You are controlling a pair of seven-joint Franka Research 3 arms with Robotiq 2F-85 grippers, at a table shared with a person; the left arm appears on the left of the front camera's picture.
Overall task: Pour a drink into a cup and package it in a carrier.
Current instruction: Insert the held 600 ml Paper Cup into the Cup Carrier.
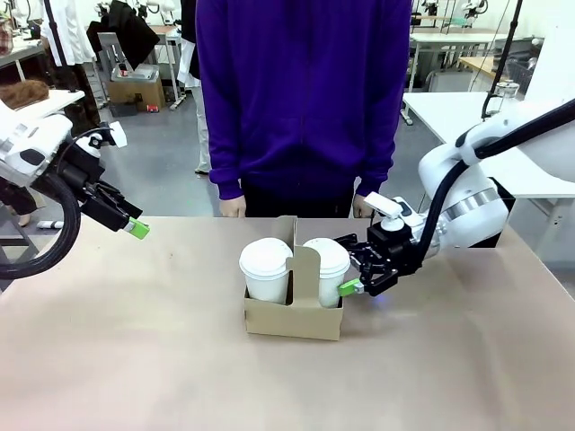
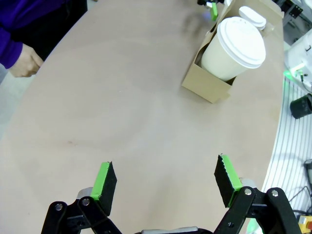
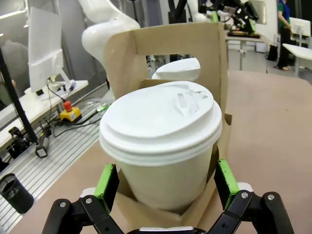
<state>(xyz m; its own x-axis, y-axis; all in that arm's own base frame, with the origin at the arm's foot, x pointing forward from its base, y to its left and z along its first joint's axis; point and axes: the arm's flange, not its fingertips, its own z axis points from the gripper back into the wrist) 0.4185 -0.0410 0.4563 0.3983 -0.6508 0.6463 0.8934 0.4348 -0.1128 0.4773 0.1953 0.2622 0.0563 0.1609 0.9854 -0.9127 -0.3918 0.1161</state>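
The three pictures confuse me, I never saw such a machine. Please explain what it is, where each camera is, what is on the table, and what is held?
These are two white robot arms at a brown table, with a person in a purple top standing opposite. The front view looks across the table. The other two come from cameras on the wrists. On the table stands a cardboard carrier holding two lidded white cups. The right end effector has its green fingers open on either side of the right cup, seen close in its wrist view; whether they touch is unclear. The left end effector is open and holds nothing.
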